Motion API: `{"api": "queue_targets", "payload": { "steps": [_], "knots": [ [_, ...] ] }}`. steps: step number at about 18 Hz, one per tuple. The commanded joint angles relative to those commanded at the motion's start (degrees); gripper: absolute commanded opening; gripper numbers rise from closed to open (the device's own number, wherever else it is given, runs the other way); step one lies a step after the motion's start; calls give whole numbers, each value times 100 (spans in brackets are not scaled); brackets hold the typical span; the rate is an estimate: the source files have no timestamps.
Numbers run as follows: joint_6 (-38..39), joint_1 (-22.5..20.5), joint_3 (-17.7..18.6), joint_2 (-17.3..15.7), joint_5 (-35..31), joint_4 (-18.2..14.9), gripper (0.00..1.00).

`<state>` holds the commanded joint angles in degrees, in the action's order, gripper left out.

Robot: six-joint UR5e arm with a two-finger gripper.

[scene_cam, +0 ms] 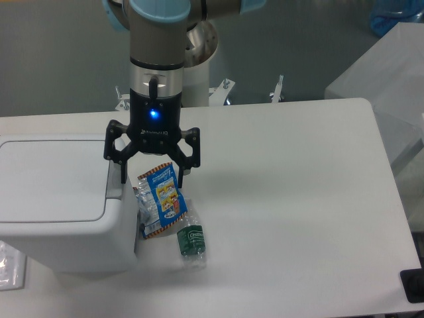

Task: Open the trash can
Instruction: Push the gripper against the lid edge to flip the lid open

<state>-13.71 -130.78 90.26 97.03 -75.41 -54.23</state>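
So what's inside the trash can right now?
Cannot be seen: the lid is shut flat over the trash can, covering the inside. Outside, the snack packet and the bottle lie on the table beside it, under the open gripper.

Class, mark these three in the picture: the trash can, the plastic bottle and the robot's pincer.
trash can (53, 179): fixed camera view, middle of its flat white lid.
plastic bottle (192, 240): fixed camera view, on its green label.
pincer (152, 173): fixed camera view, midway between the two black fingertips.

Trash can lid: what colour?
White, like the rest of the trash can; lid shown in the fixed camera.
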Motion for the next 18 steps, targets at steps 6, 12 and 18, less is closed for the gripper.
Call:
{"api": "queue_targets", "payload": {
  "steps": [6, 12, 18],
  "knots": [
    [-9, 26, 18, 35, 0, 0, 100],
    [0, 44, 35, 88, 0, 0, 100],
    [0, 70, 44, 97, 0, 0, 100]
  ]
}}
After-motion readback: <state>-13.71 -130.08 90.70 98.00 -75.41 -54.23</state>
